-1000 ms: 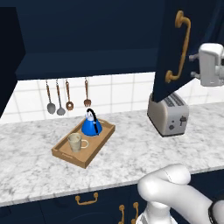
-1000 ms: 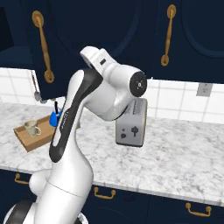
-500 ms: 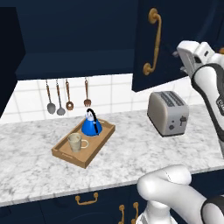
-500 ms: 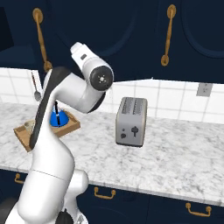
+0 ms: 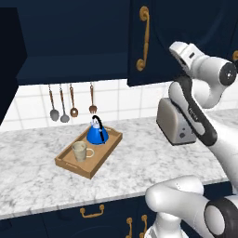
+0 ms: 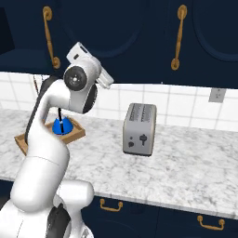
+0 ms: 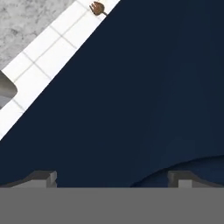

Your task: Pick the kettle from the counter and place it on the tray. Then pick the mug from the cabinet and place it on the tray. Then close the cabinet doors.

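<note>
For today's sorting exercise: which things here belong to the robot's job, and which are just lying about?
Job: kettle, mug, tray, cabinet door, counter, open claw.
Lying about: toaster, hanging utensils.

Kettle (image 5: 97, 135) and mug (image 5: 79, 151) sit on the tray (image 5: 69, 166).

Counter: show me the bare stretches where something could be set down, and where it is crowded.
The counter is bare between the tray and the toaster, along its front edge, and right of the toaster. The tray is crowded: kettle and mug fill most of it.
</note>
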Available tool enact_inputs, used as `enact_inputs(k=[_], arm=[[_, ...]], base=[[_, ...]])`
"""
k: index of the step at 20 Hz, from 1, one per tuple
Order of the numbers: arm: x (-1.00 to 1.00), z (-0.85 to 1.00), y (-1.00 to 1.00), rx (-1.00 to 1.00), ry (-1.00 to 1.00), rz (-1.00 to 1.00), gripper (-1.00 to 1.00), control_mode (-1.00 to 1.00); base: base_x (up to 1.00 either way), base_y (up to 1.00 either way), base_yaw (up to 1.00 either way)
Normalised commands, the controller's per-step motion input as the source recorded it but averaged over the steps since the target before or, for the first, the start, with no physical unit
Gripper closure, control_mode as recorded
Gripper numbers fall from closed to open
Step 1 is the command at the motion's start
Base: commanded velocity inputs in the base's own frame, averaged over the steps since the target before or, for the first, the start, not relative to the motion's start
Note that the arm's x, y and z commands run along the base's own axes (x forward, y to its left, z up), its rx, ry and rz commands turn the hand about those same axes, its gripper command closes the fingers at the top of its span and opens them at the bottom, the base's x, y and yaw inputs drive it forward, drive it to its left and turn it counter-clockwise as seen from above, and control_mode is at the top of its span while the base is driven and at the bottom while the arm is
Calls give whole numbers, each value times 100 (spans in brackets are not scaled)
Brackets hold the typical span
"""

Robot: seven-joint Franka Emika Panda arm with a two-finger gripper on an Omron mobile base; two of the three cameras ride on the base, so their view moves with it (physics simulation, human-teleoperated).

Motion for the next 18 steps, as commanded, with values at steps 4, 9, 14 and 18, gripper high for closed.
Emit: enact_inputs(k=[4,9,14,18], arm=[[61,-23,7,-6,0,-27,-100,-100],[62,-41,0,-3,0,-21,-100,-100],[65,-68,0,-1,0,-15,-100,-100],[27,-92,-1,2,4,-11,-100,-100]], base=[[0,0,0],[0,0,0],[0,0,0],[0,0,0]])
